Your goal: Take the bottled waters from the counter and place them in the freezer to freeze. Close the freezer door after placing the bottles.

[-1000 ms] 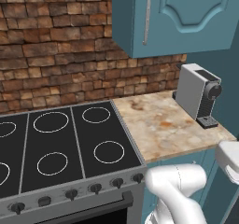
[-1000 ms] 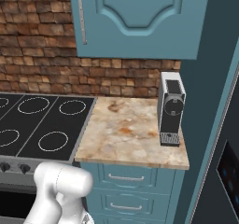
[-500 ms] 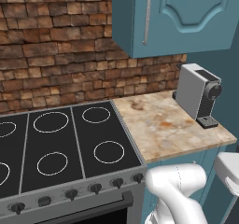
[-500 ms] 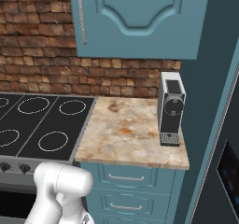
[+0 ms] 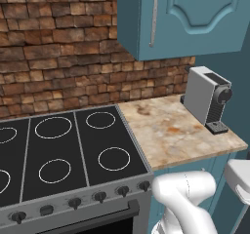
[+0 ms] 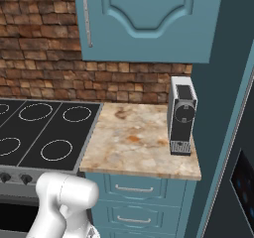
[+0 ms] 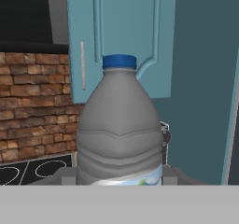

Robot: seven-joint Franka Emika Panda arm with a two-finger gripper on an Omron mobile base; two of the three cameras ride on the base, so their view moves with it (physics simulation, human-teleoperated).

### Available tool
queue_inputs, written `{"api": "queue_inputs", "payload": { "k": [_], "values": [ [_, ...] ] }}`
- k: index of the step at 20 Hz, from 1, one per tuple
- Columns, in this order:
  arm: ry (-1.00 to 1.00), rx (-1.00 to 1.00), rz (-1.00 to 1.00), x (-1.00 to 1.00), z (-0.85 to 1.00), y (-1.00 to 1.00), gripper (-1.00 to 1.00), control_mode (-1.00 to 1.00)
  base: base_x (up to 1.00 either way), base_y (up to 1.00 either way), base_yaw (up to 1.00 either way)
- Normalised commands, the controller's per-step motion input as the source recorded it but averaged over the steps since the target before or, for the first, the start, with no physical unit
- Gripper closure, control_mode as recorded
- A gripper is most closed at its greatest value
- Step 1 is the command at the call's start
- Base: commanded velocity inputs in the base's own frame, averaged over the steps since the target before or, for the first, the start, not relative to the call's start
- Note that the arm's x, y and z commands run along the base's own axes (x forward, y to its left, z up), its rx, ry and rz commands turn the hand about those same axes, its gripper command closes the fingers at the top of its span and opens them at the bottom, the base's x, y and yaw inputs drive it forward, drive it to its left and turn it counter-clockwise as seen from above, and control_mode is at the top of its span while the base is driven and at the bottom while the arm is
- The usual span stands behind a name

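Observation:
A grey-blue bottled water (image 7: 119, 129) with a dark blue cap stands upright close in front of the hand camera. My gripper (image 7: 119, 177) is shut on its lower body, its fingertips (image 7: 68, 176) showing at either side. The marbled counter (image 5: 180, 130) lies right of the stove, also seen as the counter (image 6: 134, 138). The dark slate freezer door (image 6: 242, 152) with its small dark display stands at the far right; I cannot tell whether it is open.
A grey coffee machine (image 5: 207, 99), also seen as the machine (image 6: 181, 114), stands at the counter's right end. A black stove top (image 5: 63, 150) with white rings lies left. A teal wall cupboard (image 6: 144, 19) hangs above, teal drawers (image 6: 139, 197) below.
The white arm link at the right edge of the left base view has sunk a little. The rest of the scene has not moved.

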Motion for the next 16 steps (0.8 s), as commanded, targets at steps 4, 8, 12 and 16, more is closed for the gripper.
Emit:
{"api": "queue_inputs", "payload": {
  "k": [4, 8, 12, 16],
  "values": [
    [0.00, 0.00, 0.00, -0.03, 0.00, 0.00, 1.00, -1.00, 0.00, 0.00, 0.00],
    [0.00, 0.00, 0.00, 0.00, 0.00, 0.00, 1.00, 1.00, -0.47, 0.00, -0.06],
    [0.00, 0.00, 0.00, 0.00, 0.00, 0.00, 1.00, 1.00, -0.66, -0.01, -0.16],
    [0.00, 0.00, 0.00, 0.00, 0.00, 0.00, 1.00, 1.00, -0.65, -0.06, -0.27]
  ]
}}
